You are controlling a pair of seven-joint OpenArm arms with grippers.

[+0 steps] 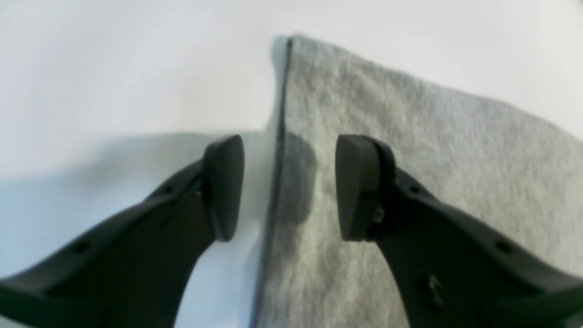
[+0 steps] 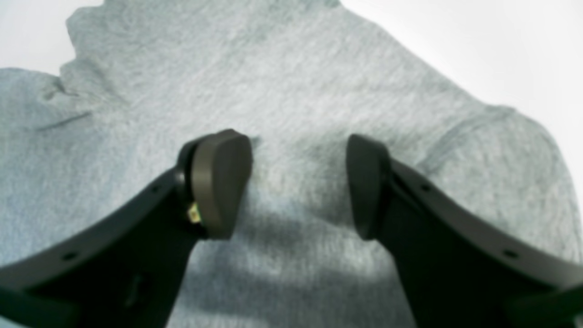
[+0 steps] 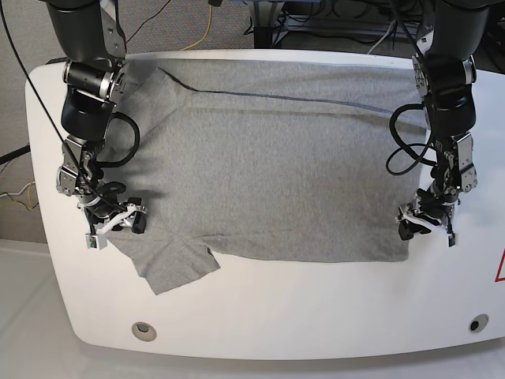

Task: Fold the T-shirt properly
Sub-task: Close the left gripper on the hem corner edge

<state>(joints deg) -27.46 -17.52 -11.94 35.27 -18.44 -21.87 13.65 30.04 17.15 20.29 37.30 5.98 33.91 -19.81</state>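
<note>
The grey T-shirt (image 3: 276, 174) lies flat across the white table (image 3: 276, 316), with a sleeve (image 3: 177, 264) sticking out at the front left. My left gripper (image 3: 426, 227) hovers at the shirt's front right corner. In the left wrist view its fingers stand open (image 1: 289, 182) astride the shirt's edge (image 1: 410, 159), holding nothing. My right gripper (image 3: 117, 223) is at the shirt's left side by the sleeve. In the right wrist view it is open (image 2: 298, 182) just above the fabric (image 2: 291, 77), gripping nothing.
Bare white tabletop (image 1: 114, 68) runs beside the shirt's right edge and along the front. Two round holes (image 3: 144, 330) (image 3: 474, 324) sit near the front rim. Cables (image 3: 211, 16) lie on the floor behind the table. A red mark (image 3: 499, 268) shows at the right rim.
</note>
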